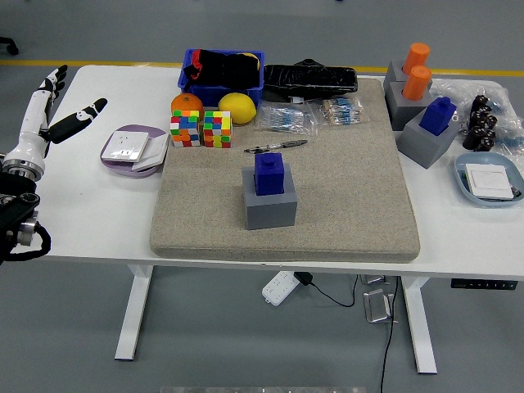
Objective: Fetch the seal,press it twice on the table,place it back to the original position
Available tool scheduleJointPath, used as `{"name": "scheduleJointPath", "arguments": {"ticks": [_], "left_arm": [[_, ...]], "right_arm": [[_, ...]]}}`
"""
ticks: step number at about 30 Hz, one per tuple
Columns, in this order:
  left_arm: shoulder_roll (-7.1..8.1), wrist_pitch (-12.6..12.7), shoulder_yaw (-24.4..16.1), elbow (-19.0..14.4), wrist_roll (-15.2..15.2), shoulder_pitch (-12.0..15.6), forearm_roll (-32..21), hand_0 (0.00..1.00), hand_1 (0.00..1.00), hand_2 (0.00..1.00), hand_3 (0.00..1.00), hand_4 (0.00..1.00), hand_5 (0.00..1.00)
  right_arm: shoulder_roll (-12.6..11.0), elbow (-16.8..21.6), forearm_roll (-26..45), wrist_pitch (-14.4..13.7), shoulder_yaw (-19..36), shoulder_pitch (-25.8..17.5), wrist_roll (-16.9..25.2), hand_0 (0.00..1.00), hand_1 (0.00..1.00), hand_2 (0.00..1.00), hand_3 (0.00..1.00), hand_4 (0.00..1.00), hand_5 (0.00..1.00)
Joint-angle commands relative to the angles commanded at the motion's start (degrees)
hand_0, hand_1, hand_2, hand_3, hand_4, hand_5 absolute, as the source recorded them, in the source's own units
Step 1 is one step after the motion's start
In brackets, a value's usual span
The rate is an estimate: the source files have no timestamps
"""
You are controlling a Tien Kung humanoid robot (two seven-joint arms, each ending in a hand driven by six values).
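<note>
A blue seal (270, 173) stands upright in its grey block holder (270, 205) in the middle of the beige felt mat (344, 205). My left hand (56, 106) is at the far left edge of the table, well away from the seal, with white fingers spread and nothing in them. The right arm does not show.
A second blue seal (440, 115) and two orange seals (417, 70) sit in grey holders at the back right. Two colour cubes (201, 128), an orange, a lemon, a blue bin (223, 72), a pen (277, 146), a purple-white pad (133, 149) and a light-blue tray (490, 179) are also on the table.
</note>
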Motion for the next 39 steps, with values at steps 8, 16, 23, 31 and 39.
{"name": "scheduleJointPath", "arguments": {"ticks": [8,16,23,31,39], "left_arm": [[0.24,0.2,1.3,-0.5,0.4,-0.2,0.9,0.998,0.998,0.997,0.985,0.910,0.414],[0.59,0.2,1.5,-0.4,0.7,-0.2,0.8,0.998,0.998,0.996,0.984,0.912,0.411],[0.89,0.3,1.4,-0.7,0.8,-0.3,1.3,0.998,0.998,0.996,0.984,0.906,0.405],[0.86,0.3,1.4,-0.7,0.9,-0.4,1.4,0.998,0.998,0.994,0.983,0.891,0.388],[0.87,0.4,1.8,-0.8,0.9,-0.3,1.3,0.998,0.998,0.993,0.980,0.879,0.371]], "right_arm": [[0.0,0.0,0.0,0.0,-0.2,0.1,0.0,0.802,0.712,0.706,0.665,0.772,0.560],[-0.1,0.0,0.2,0.0,-0.4,-0.1,0.1,0.802,0.712,0.706,0.665,0.772,0.560],[0.0,0.0,0.1,0.0,-0.2,-0.2,0.0,0.801,0.712,0.705,0.666,0.771,0.560],[0.1,0.0,0.0,0.0,0.3,-0.4,0.0,0.801,0.712,0.705,0.665,0.771,0.560],[0.1,0.0,0.0,0.0,0.4,-0.4,0.0,0.802,0.712,0.706,0.665,0.771,0.560]]}}
